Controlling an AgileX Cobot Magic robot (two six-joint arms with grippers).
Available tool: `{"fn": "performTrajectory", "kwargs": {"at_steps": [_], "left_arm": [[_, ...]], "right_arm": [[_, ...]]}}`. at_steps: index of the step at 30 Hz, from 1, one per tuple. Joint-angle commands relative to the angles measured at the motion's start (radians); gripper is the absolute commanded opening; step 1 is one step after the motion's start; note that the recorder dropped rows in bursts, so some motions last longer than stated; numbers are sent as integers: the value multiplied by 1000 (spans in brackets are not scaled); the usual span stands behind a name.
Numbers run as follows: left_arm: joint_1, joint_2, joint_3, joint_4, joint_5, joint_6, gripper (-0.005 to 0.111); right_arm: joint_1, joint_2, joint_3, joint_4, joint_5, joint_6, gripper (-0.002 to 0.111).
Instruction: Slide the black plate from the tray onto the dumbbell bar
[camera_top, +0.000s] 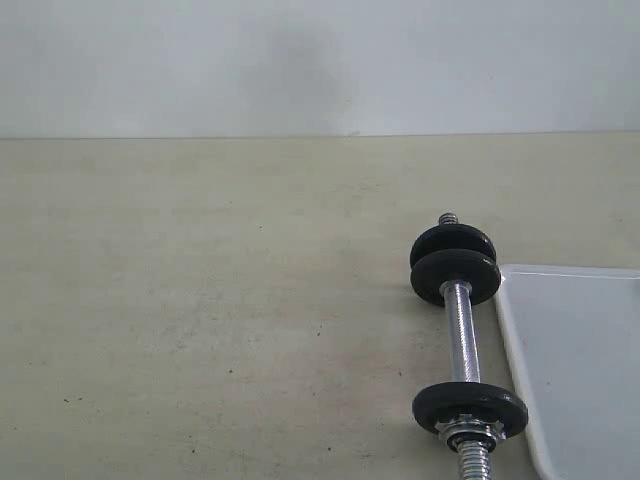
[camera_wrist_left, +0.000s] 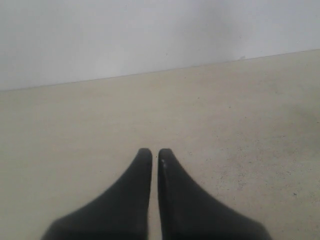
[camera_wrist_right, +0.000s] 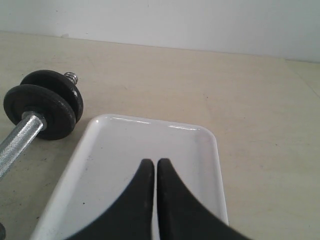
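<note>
The chrome dumbbell bar (camera_top: 462, 340) lies on the beige table, beside the left edge of the white tray (camera_top: 580, 350). Two black plates (camera_top: 455, 265) sit together on its far end. A third black plate (camera_top: 470, 408) sits on its near end behind a silver star nut (camera_top: 468, 432). No plate lies on the part of the tray that shows. My right gripper (camera_wrist_right: 155, 162) hangs shut and empty over the tray (camera_wrist_right: 150, 121), with the bar (camera_wrist_right: 17, 142) and its two far plates (camera_wrist_right: 42, 107) off to one side. My left gripper (camera_wrist_left: 155, 151) is shut over bare table. Neither arm shows in the exterior view.
A pale wall (camera_top: 320, 60) rises behind the beige table (camera_top: 200, 320). The tray runs out of the exterior view at the right and bottom edges, and the bar's near threaded end (camera_top: 472, 465) runs out at the bottom.
</note>
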Motion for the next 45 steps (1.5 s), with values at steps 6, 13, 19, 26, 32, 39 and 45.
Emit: {"fn": "performTrajectory", "kwargs": {"at_steps": [6, 13, 19, 26, 32, 39, 45], "left_arm": [[3, -3, 3, 41, 16, -12, 4], [3, -3, 3, 49, 20, -16, 4], [54, -3, 3, 51, 21, -24, 4], [164, -3, 3, 51, 21, -24, 4], [187, -3, 3, 48, 21, -24, 4], [202, -3, 3, 38, 19, -24, 4], [220, -3, 3, 38, 19, -24, 4]], "right_arm": [[-8, -5, 0, 0, -11, -1, 0], [-8, -5, 0, 0, -11, -1, 0], [-8, -5, 0, 0, -11, -1, 0], [-8, -5, 0, 0, -11, -1, 0], [-8, -5, 0, 0, -11, -1, 0], [-8, -5, 0, 0, -11, -1, 0], [-8, -5, 0, 0, -11, -1, 0]]}}
